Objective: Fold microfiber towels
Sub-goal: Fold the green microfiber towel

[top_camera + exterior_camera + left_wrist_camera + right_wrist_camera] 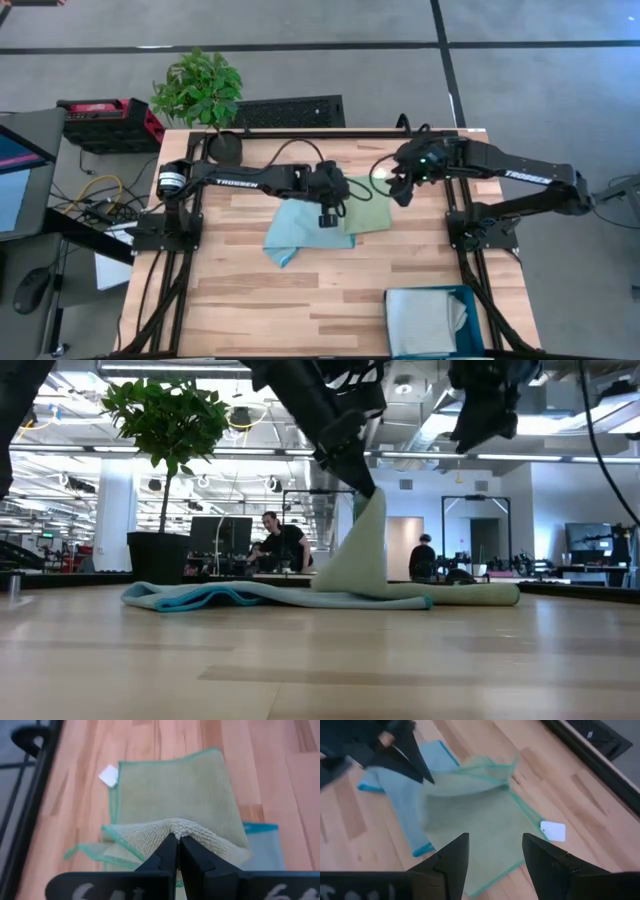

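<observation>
Pale green towel (368,212) mid-desk, overlapping light blue towel (292,235); one edge lifted, pinched in left gripper (178,851). Right gripper (495,854) half-open, empty, hovering above green towel's far side. Risk: thin pinch slipping mid-fold, or blue towel dragged along, skewing fold.

Pale green towel (175,795) – teal edging; light blue towel (290,235); dark teal bin (468,296).

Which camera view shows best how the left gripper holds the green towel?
The left wrist view: the shut left gripper pinches a fold of the green towel. The low view shows the lifted edge; the high view mostly hides the grip; the right wrist view shows it from afar.
</observation>
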### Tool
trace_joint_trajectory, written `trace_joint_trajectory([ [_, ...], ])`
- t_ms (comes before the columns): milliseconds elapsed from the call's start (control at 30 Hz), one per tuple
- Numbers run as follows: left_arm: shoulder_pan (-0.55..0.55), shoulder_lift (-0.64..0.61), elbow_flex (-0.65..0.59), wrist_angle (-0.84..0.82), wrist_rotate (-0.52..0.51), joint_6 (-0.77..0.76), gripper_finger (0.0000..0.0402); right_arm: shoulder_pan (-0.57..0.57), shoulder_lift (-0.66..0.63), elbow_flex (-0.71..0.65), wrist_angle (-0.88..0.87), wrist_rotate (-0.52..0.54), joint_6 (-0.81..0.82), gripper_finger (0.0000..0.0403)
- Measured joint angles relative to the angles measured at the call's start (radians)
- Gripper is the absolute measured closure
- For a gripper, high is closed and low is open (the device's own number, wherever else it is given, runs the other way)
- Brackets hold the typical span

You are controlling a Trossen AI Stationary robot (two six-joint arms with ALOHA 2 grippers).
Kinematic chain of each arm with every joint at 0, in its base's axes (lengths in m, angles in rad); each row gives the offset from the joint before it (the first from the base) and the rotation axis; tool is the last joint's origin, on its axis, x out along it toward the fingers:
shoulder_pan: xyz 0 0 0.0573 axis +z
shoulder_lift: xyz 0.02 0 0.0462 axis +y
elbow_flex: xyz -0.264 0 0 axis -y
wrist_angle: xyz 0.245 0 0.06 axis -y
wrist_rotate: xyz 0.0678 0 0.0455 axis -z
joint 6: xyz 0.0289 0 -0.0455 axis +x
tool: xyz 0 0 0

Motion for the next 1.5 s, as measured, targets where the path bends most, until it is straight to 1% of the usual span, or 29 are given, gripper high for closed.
trace_joint_trajectory([
  [200,0.014,0.0,0.0,0.115,0.0,0.042,0.0401,0.0,-0.054,0.006,0.0,0.0,0.052,0.0194],
  [300,0.023,0.0,0.0,0.148,-0.001,0.048,0.0401,0.0,-0.069,0.006,0.0,0.0,0.08,0.0194],
  [467,0.039,0.0,0.0,0.184,-0.003,0.048,0.0402,0.0,-0.075,0.006,0.005,0.0,0.083,0.0194],
  [567,0.048,0.0,0.0,0.2,-0.025,0.053,0.0401,0.0,-0.074,0.006,0.018,0.0,0.083,0.0194],
  [733,0.059,0.0,0.0,0.264,-0.111,0.072,0.0401,0.0,-0.073,0.006,0.029,0.0,0.083,0.0194],
  [900,0.062,0.001,0.0,0.295,-0.086,0.065,0.0401,0.0,-0.073,0.006,0.028,0.0,0.083,0.0194],
  [967,0.059,0.023,0.0,0.337,-0.082,0.058,0.0401,0.0,-0.073,0.006,0.028,0.0,0.083,0.0194],
  [1167,0.047,0.102,-0.002,0.397,-0.072,0.038,0.0401,-0.001,-0.073,0.006,0.026,0.0,0.083,0.0194],
  [1333,0.043,0.12,0.025,0.409,-0.072,0.037,0.0401,-0.001,-0.073,0.006,0.023,0.0,0.082,0.0194],
  [1400,0.044,0.119,0.039,0.411,-0.088,0.024,0.0401,-0.001,-0.073,0.006,0.023,0.0,0.082,0.0194],
  [1500,0.044,0.119,0.07,0.411,-0.138,0.001,0.0401,-0.001,-0.073,0.006,0.023,0.0,0.082,0.0194],
])
